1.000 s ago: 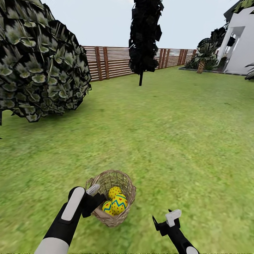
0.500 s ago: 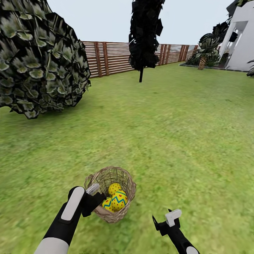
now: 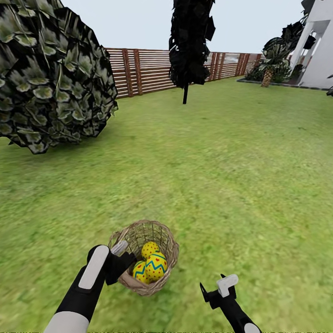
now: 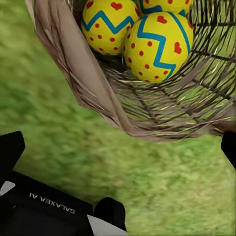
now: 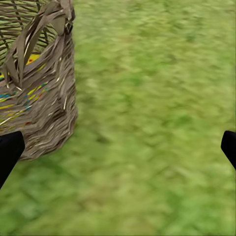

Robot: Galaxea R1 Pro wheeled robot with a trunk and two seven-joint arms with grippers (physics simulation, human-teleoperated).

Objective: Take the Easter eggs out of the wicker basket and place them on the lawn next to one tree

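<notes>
Wicker basket low centre on the lawn, three eggs inside, left gripper open at its rim, right gripper spread apart, off the basket.

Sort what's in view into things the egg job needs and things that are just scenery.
Job:
eggs
basket
lawn
dark narrow tree
left gripper, right gripper

Scenery:
fence
leafy bush
white house
palm

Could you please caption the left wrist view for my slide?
Three yellow Easter eggs with red dots sit inside the brown woven-twig wicker basket above mottled green lawn.
</notes>
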